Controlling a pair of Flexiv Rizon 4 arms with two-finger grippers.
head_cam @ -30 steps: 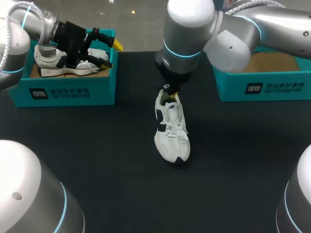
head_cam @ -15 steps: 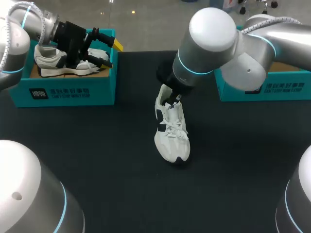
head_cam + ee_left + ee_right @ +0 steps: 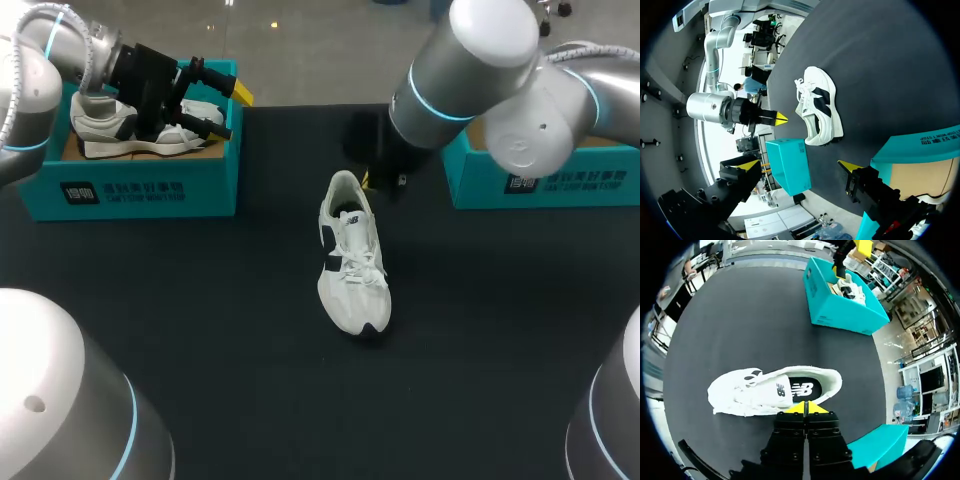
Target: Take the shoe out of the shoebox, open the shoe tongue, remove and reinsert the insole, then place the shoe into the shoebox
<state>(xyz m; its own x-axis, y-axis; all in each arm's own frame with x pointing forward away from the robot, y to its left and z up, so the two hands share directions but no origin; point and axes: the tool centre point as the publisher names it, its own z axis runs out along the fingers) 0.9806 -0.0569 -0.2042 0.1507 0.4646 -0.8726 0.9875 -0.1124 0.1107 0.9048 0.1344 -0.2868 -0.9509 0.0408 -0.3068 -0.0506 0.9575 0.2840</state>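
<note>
Currently white shoe (image 3: 352,255) stands on sole on black table (image 3: 250,330), heel just ahead of right gripper (image 3: 807,407), whose fingers are together, empty. Left gripper (image 3: 797,164) hangs over teal shoebox (image 3: 150,185), fingers apart.

The right arm (image 3: 468,75) has swung away toward its own side; the right gripper (image 3: 807,408), earlier at the heel opening of the shoe (image 3: 352,262), now sits just beside the heel, seemingly clear of it.
</note>
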